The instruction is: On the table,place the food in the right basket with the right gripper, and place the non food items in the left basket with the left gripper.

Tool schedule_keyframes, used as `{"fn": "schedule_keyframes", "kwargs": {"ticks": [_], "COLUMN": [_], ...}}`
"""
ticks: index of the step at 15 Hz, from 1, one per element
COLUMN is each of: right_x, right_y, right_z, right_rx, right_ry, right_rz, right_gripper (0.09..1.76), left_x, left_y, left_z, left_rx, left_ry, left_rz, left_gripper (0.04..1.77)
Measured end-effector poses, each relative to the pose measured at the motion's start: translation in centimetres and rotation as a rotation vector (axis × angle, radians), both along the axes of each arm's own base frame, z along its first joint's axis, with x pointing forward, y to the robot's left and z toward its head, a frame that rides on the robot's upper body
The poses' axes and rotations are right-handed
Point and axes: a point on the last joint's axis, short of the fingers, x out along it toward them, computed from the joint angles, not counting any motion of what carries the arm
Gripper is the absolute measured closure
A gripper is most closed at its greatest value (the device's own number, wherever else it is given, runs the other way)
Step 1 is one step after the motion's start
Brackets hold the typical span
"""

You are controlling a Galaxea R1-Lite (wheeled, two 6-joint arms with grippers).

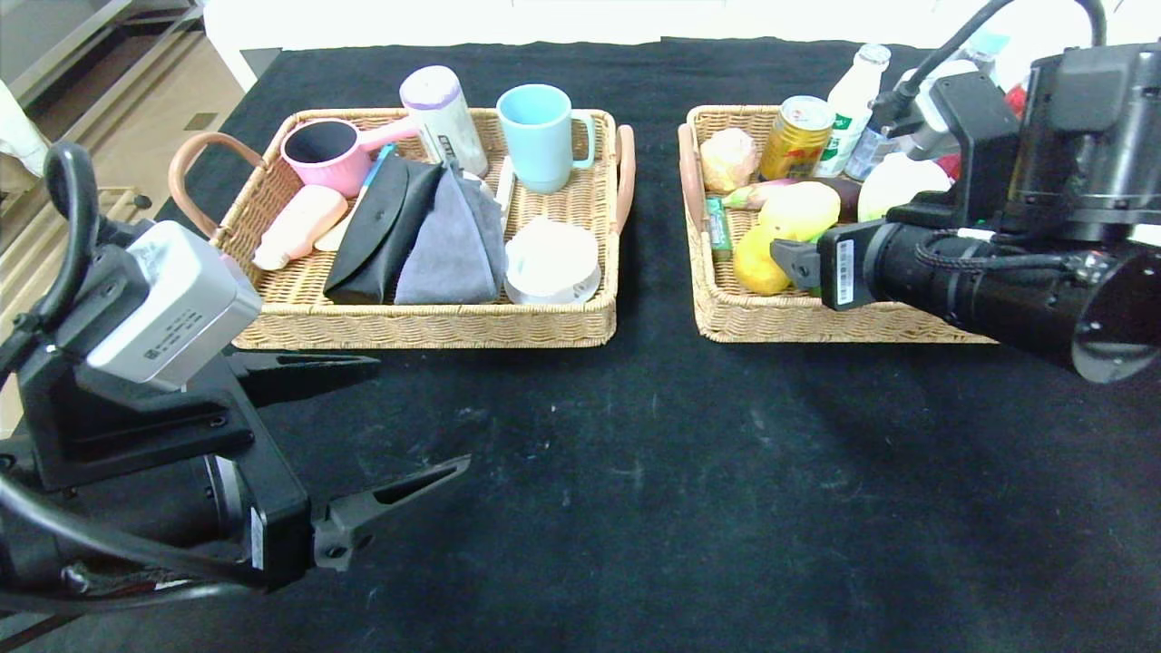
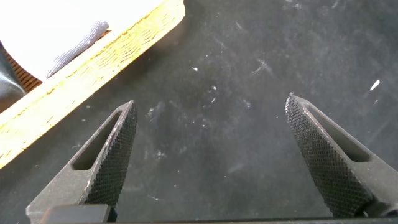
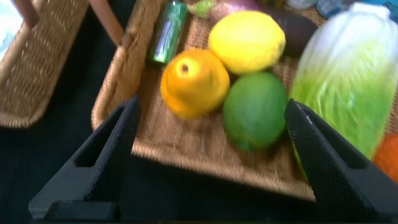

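Note:
The left basket holds non-food: a pink cup, a blue mug, a black case, a grey pouch and a white round box. The right basket holds food: a can, a lemon and an orange-yellow fruit, a lime and a cabbage. My right gripper is open and empty over the basket's front edge. My left gripper is open and empty over bare table in front of the left basket.
The black table cloth spreads in front of both baskets, with no loose object showing on it. The left basket's corner shows in the left wrist view. The table's far edge lies behind the baskets, and floor shows at the far left.

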Motion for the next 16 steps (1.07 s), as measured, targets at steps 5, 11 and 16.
{"fn": "schedule_keyframes", "kwargs": {"ticks": [5,11,16], "right_x": [-6.3,-14.6,-20.9], "right_y": [-3.6,-9.7,-13.5], "right_z": [-0.7,-1.7,-3.1], "right_rx": [0.003,-0.011,-0.021], "right_ry": [0.024,0.101,0.108], "right_rz": [0.135,0.205,0.237], "right_gripper": [0.15,0.15,0.15], "left_x": [-1.0,-5.1,-10.9], "left_y": [0.9,4.4,7.4], "left_z": [0.1,-0.5,-1.1], "left_rx": [-0.018,-0.047,-0.021], "left_ry": [-0.015,-0.055,-0.028], "left_rz": [0.022,0.138,0.227], "left_gripper": [0.09,0.09,0.09]}}
